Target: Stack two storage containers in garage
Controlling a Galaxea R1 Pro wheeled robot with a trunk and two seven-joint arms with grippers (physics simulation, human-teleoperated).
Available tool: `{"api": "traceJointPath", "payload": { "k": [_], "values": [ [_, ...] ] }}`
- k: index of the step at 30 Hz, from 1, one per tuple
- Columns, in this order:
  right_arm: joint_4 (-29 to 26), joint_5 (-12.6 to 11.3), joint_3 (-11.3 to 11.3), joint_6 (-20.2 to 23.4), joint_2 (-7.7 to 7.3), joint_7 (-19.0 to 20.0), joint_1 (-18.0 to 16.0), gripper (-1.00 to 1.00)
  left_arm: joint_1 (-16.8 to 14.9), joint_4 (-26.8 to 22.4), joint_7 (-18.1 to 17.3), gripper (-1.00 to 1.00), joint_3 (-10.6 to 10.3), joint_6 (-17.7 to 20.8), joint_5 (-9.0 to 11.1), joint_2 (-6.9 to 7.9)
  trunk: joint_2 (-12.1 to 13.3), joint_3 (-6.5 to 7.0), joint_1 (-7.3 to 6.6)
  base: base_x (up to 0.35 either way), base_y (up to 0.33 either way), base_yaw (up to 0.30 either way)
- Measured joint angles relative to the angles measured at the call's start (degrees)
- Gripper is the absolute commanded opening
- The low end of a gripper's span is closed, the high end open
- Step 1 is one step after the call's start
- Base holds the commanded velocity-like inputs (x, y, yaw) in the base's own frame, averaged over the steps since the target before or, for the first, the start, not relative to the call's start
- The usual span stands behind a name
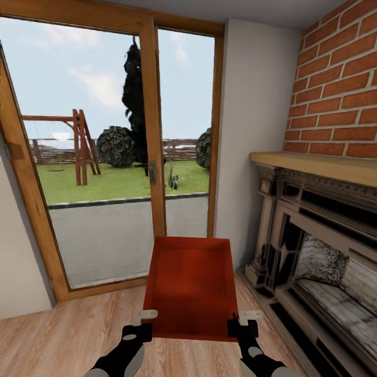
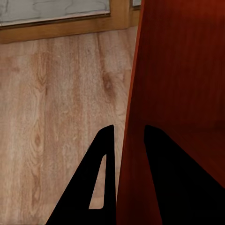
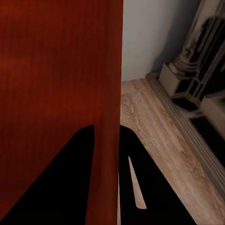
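Orange-red storage container [image 1: 191,285]: held above the wood-plank floor [image 1: 63,335], before the glass door [image 1: 104,157], fireplace [image 1: 324,251] beside.
Left tool [image 1: 140,323]: clamped on its left wall.
Right tool [image 1: 245,322]: clamped on its right wall.

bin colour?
Orange-red, plain; the bin shows best in the head view.

Orange-red storage container [image 1: 191,288] between left hand [image 1: 142,323] and right hand [image 1: 246,322], above wood-plank floor [image 1: 63,335], before glass door [image 1: 104,157].
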Motion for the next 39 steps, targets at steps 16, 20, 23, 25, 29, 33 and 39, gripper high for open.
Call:
{"api": "traceJointPath", "payload": {
  "k": [16, 20, 23, 25, 29, 33, 39],
  "values": [
    [-0.22, -0.51, 0.47, 0.37, -0.08, 0.23, 0.00, -1.00, 0.00, 0.01, 0.04, -1.00, 0.12, 0.03, 0.02, -0.04, 0.00, 0.00, 0.00, -0.002, -0.001, 0.259],
    [-0.33, -0.57, 0.59, 0.47, -0.09, 0.24, -0.01, -1.00, 0.00, 0.01, 0.03, -1.00, 0.16, 0.02, 0.02, -0.04, 0.00, 0.00, 0.01, -0.111, -0.102, 0.277],
    [-0.23, -0.59, 0.56, 0.34, -0.09, 0.24, -0.01, -1.00, 0.01, 0.01, 0.03, -1.00, 0.11, -0.01, 0.03, -0.04, 0.00, 0.00, 0.02, -0.203, -0.197, 0.277],
    [-0.24, -0.58, 0.55, 0.35, -0.09, 0.24, -0.01, -1.00, 0.01, 0.01, 0.02, -1.00, 0.12, -0.01, 0.03, -0.04, 0.00, 0.00, 0.02, -0.225, -0.216, 0.277],
    [-0.23, -0.59, 0.56, 0.33, -0.09, 0.24, -0.01, -1.00, 0.01, 0.01, 0.02, -1.00, 0.11, -0.01, 0.03, -0.04, 0.00, 0.00, 0.02, -0.238, -0.223, 0.277],
    [-0.22, -0.60, 0.56, 0.32, -0.09, 0.24, -0.01, -1.00, 0.01, 0.01, 0.02, -1.00, 0.11, -0.02, 0.03, -0.04, 0.00, 0.00, 0.02, -0.246, -0.222, 0.277],
    [-0.22, -0.60, 0.56, 0.32, -0.08, 0.24, -0.01, -1.00, 0.01, 0.01, 0.02, -1.00, 0.11, -0.02, 0.03, -0.04, 0.00, 0.00, 0.03, -0.250, -0.215, 0.277]
  ]
}}
